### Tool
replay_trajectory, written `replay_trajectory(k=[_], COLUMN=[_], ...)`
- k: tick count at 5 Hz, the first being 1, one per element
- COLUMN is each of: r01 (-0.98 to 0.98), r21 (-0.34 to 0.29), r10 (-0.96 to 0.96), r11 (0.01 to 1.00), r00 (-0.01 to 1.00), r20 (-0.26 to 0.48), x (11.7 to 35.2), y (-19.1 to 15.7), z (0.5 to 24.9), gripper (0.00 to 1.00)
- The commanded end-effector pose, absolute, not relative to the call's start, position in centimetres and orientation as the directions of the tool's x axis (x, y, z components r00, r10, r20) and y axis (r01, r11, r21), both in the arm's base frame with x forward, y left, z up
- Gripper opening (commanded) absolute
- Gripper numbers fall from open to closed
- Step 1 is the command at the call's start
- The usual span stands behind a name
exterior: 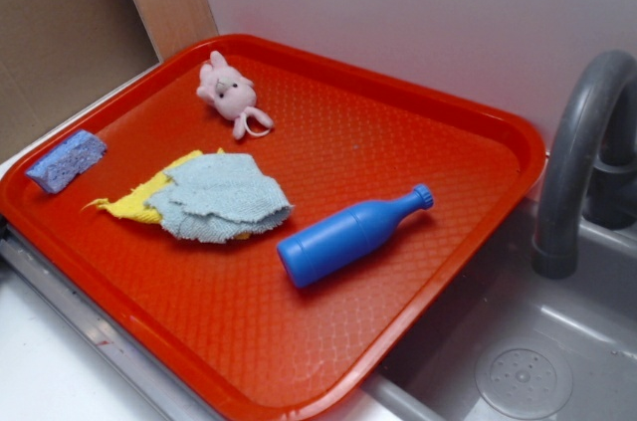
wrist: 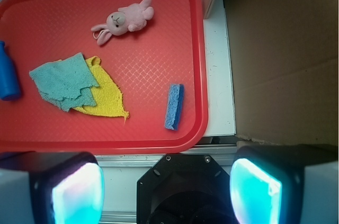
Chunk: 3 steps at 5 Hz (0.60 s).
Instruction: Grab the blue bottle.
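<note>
The blue bottle [exterior: 348,236] lies on its side on the red tray [exterior: 328,361], cap toward the faucet. In the wrist view only part of the blue bottle [wrist: 7,75] shows at the left edge. My gripper [wrist: 167,189] does not show in the exterior view. In the wrist view its two fingers [wrist: 77,195] stand wide apart with nothing between them. It hangs high above the tray's near edge, far from the bottle.
On the tray are a pink plush rabbit [exterior: 230,93], a pale blue-grey cloth [exterior: 221,197] over a yellow cloth [exterior: 139,200], and a blue-purple sponge [exterior: 66,159]. A grey sink [exterior: 528,361] and faucet [exterior: 582,157] stand beside the tray. Cardboard [wrist: 286,49] lies beyond the sponge side.
</note>
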State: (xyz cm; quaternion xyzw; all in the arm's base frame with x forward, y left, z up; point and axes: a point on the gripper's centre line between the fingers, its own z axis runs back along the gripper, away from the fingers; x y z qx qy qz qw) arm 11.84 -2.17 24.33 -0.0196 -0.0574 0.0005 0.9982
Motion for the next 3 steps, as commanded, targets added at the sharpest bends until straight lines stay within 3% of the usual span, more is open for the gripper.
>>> replay_trajectory(k=[1, 3], r01=[0.001, 0.073], r21=[-0.039, -0.060], r10=[0.003, -0.054], r11=[0.999, 0.995], r00=[0.993, 0.960], r20=[0.115, 0.275], x=[11.8, 13.4], y=[-2.2, -10.6], z=[24.3, 24.2], gripper=[1.00, 1.00])
